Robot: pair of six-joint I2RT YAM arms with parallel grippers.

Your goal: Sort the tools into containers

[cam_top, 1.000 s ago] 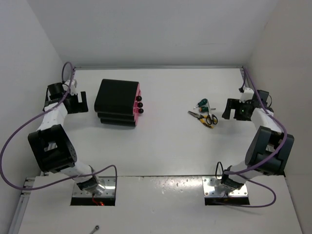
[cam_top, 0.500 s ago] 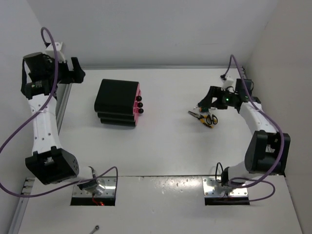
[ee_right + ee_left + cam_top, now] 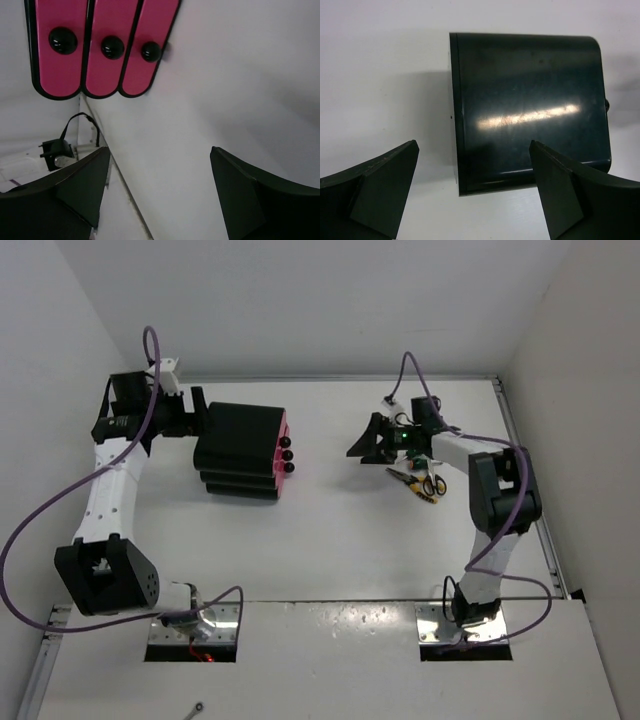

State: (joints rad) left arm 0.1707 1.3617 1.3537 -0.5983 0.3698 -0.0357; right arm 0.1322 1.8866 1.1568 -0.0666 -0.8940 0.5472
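Green-handled screwdriver (image 3: 414, 452), yellow-handled pliers (image 3: 404, 477) and black-handled scissors (image 3: 435, 485) lie bunched right of centre on the worktop (image 3: 330, 540); whether they touch or overlap, cannot tell; none is sorted yet. Well apart to the left stands the black cabinet (image 3: 235, 440); its three pink drawers (image 3: 102, 50) face right and all look pushed in, one round knob (image 3: 112, 46) on each.

Right tool (image 3: 366, 444) hangs between the pile and the drawers, jaws wide apart, holding nothing, aimed at the fronts. Left tool (image 3: 196, 420) sits at the cabinet's far-left back edge, jaws spread and empty; contact with the cabinet not clear.

Risks, as judged:
- knobs are small, round and close-set; a slightly off approach could pinch two, or slip off one
- the cabinet looks free-standing; a pull on a knob may drag the whole box right unless the left tool braces it; too hard a brace could shove it instead
- the right forearm passes just beside the pile; a low swing could scatter it
- bunched handles; picking one may drag a neighbour
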